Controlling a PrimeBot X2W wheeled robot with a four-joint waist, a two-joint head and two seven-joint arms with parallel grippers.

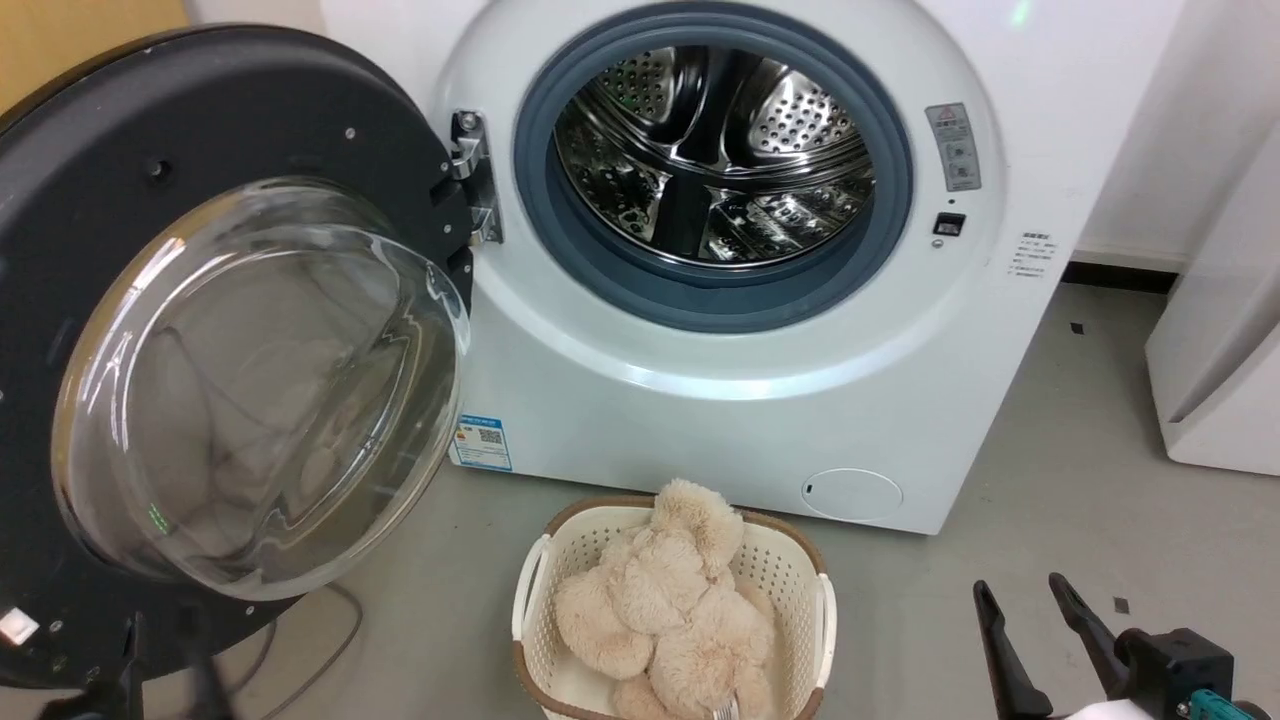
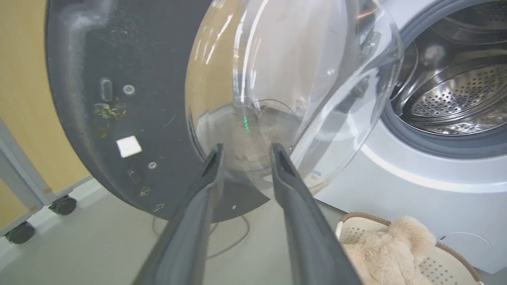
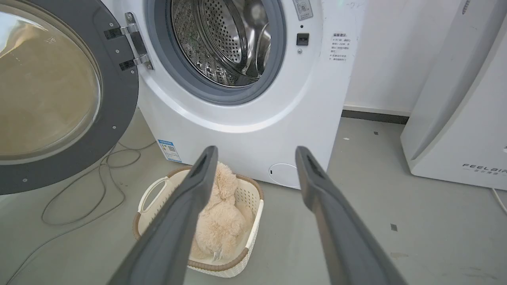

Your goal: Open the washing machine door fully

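The door (image 1: 100,130) hangs swung out to the left of the washing machine (image 1: 700,400). It is held by the hinge (image 1: 470,175) beside the round opening, and its dark inner side faces me. Its clear glass bowl (image 1: 260,390) bulges out towards me. The opening is uncovered, so the steel drum (image 1: 715,150) shows inside the blue-grey rubber ring (image 1: 600,280).

My left tool (image 2: 246,150) is low in front of the door. Its two fingers are spread with nothing between them, and their tips are close to the lower edge of the glass bowl. I cannot tell whether they touch it.

My right tool (image 1: 1022,588) is well apart from the door, low on the right over the floor (image 1: 1050,480), with its fingers also spread and holding nothing.

On the floor in front of the machine stands a white basket (image 1: 790,570) with a beige plush toy (image 1: 670,600) in it. A thin cable (image 3: 79,190) lies looped under the door.
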